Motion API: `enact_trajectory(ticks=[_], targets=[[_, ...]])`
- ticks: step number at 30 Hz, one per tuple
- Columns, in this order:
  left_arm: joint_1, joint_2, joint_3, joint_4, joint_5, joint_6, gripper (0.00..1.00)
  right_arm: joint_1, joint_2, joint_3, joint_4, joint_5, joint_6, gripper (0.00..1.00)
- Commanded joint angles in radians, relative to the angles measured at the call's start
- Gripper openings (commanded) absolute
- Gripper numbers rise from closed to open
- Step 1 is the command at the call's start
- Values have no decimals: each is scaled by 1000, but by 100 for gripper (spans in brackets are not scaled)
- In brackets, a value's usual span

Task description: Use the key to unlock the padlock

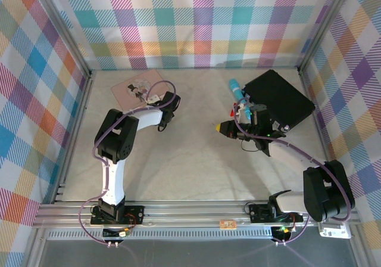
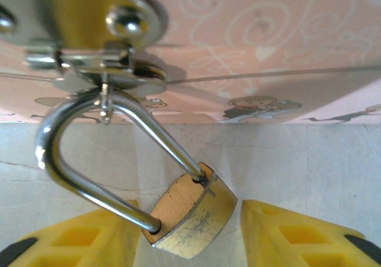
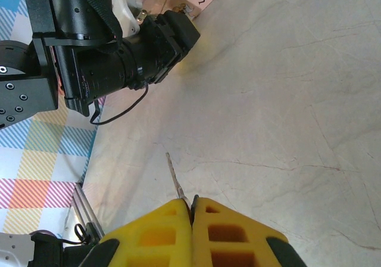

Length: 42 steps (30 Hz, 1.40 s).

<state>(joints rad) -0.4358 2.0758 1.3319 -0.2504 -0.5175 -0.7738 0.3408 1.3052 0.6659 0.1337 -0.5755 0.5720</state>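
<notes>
The brass padlock (image 2: 189, 214) hangs by its silver shackle (image 2: 71, 142) from the latch of the pink tin (image 2: 268, 46). Its body tilts down between the two yellow fingers of my left gripper (image 2: 189, 206), which is open; the right finger (image 2: 297, 234) stands clear of the lock. From above, the left gripper (image 1: 156, 102) sits at the near edge of the pink tin (image 1: 136, 87). My right gripper (image 3: 192, 210) is shut on the key (image 3: 174, 179), whose thin blade pokes out edge-on above the bare table. From above, the right gripper (image 1: 225, 127) is mid-table, well to the right of the tin.
A black case (image 1: 278, 99) lies at the back right, with a teal cylinder (image 1: 236, 90) and a small red piece (image 1: 232, 112) beside it. The left arm's black wrist (image 3: 119, 58) lies ahead of the right gripper. Checked walls close three sides.
</notes>
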Motion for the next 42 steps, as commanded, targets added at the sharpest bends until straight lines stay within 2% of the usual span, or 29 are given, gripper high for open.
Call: enact_trajectory(ticks=[1, 4, 9, 11, 14, 15, 19, 26, 30, 36, 40, 42], targets=[[34, -4, -29, -41, 52, 66, 54, 5, 1, 16, -9, -15, -32, 0], [54, 7, -38, 38, 119, 98, 58, 6, -2, 8, 13, -9, -20, 0], [76, 27, -20, 59, 172, 129, 57, 6, -13, 6, 16, -10, -8, 0], [81, 19, -30, 70, 176, 130, 53, 6, -21, 5, 4, -3, -17, 0], [88, 11, -41, 64, 161, 124, 32, 5, -34, 3, -8, 6, -26, 0], [89, 7, -42, 60, 157, 126, 28, 6, -36, 3, -8, 5, -27, 0], [89, -30, -70, 78, 183, 139, 27, 6, -36, -1, -5, 1, -28, 0], [85, -164, -190, 120, 312, 174, 23, 6, -16, -2, 16, -12, -18, 0], [68, -242, -260, 72, 323, 210, 30, 6, -6, 7, 16, -13, -21, 0], [71, -293, -298, -18, 239, 313, 53, 6, 24, 33, 4, -27, -34, 0], [80, -296, -295, -54, 209, 330, 56, 6, 34, 33, 20, -32, -26, 0], [83, -310, -314, 0, 225, 330, 57, 6, 36, 33, 23, -35, -24, 0]])
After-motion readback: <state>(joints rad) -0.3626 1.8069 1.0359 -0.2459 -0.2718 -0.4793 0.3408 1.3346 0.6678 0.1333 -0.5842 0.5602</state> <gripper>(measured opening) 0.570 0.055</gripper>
